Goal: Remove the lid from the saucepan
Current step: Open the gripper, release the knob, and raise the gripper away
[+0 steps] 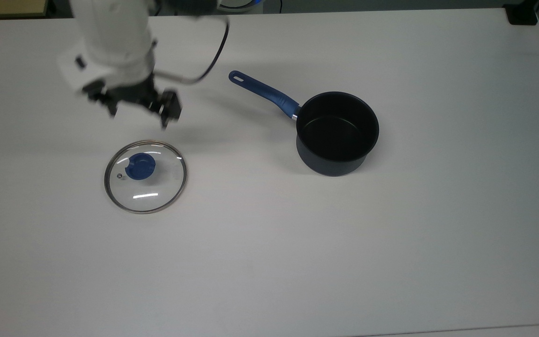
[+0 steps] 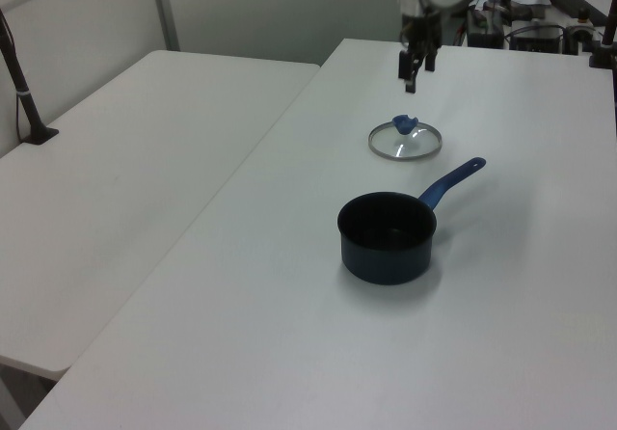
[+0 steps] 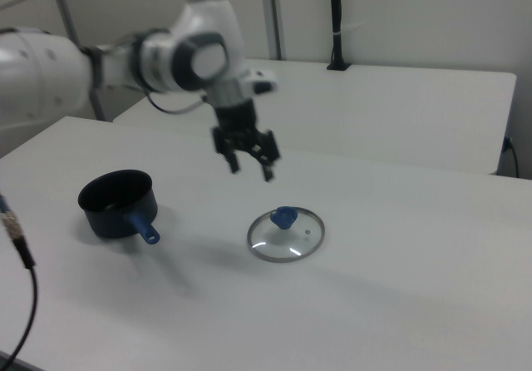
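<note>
The glass lid [image 1: 145,177] [image 2: 405,142] [image 3: 286,233] with its blue knob [image 1: 140,166] lies flat on the white table, far from the saucepan. The dark navy saucepan [image 1: 337,133] [image 2: 388,237] [image 3: 116,203] stands uncovered, its black inside bare, its blue handle [image 1: 263,94] pointing toward the top view's upper left. My gripper [image 1: 139,112] [image 2: 415,67] [image 3: 250,162] hangs open in the air well above the lid, with nothing between its fingers.
The white table [image 1: 391,257] carries the pan and lid. A black cable [image 1: 206,61] loops from the wrist. A second white table [image 2: 125,160] stands at the left view's left, with a black post [image 2: 24,93] on it.
</note>
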Controlling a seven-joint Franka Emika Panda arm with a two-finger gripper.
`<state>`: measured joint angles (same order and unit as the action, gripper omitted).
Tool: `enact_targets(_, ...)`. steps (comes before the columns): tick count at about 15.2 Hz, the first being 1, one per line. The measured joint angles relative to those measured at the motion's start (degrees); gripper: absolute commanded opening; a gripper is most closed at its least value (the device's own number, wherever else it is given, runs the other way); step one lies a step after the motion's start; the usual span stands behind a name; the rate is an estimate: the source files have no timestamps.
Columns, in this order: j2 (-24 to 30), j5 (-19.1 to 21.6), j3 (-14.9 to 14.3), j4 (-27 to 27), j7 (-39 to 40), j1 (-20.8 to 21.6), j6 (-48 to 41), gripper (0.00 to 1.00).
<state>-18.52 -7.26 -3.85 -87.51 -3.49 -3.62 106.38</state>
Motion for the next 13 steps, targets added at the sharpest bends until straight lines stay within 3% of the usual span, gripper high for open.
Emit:
enact_targets(7, 14.7, 0.1, 4.6, -5.6, -0.6, 2.6, -13.7, 1.00)
enact_targets(13, 17.7, 0.1, 6.2, -8.0, -0.6, 2.5, -15.8, 1.00)
